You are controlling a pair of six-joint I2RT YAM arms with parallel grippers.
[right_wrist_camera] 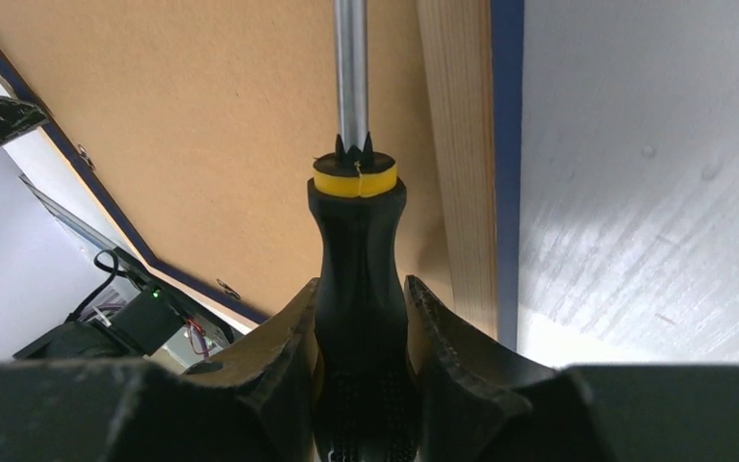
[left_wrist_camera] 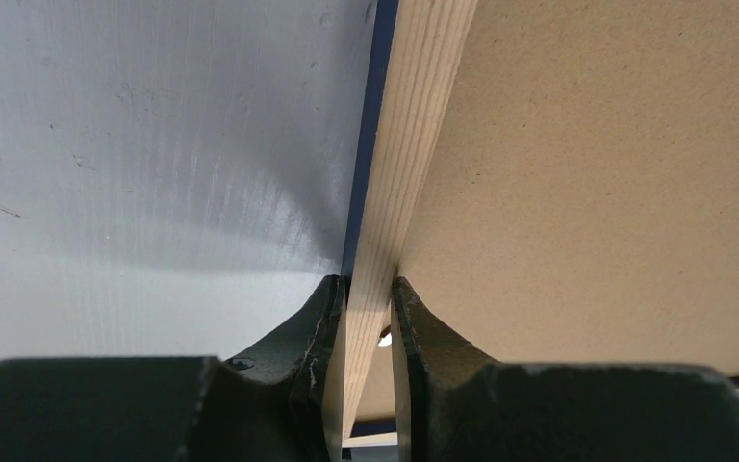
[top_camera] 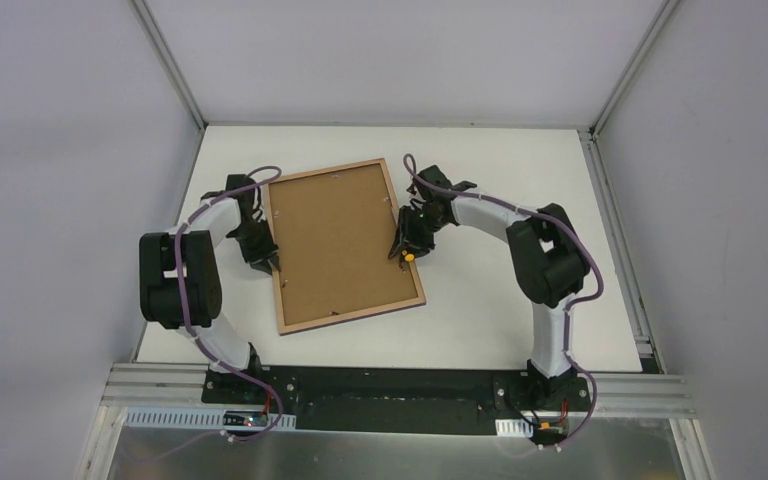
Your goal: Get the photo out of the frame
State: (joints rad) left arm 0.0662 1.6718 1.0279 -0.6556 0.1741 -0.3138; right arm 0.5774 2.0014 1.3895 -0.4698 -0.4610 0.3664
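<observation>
- table (top_camera: 520,320): the frame (top_camera: 354,316) lies face down mid-table, brown board (top_camera: 340,245) up, photo hidden underneath.
- frame: likely stiff, light wood, best held by its rim.
- left fingers (left_wrist_camera: 322,327) pinch its left rim.
- right fingers (right_wrist_camera: 433,327) clamp a screwdriver (right_wrist_camera: 358,250).

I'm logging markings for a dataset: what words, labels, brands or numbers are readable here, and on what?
No text can be read.
The frame, its brown backing board and the screwdriver in the right hand show no print.
The circuit boards at the arm bases are too small to read.
</observation>
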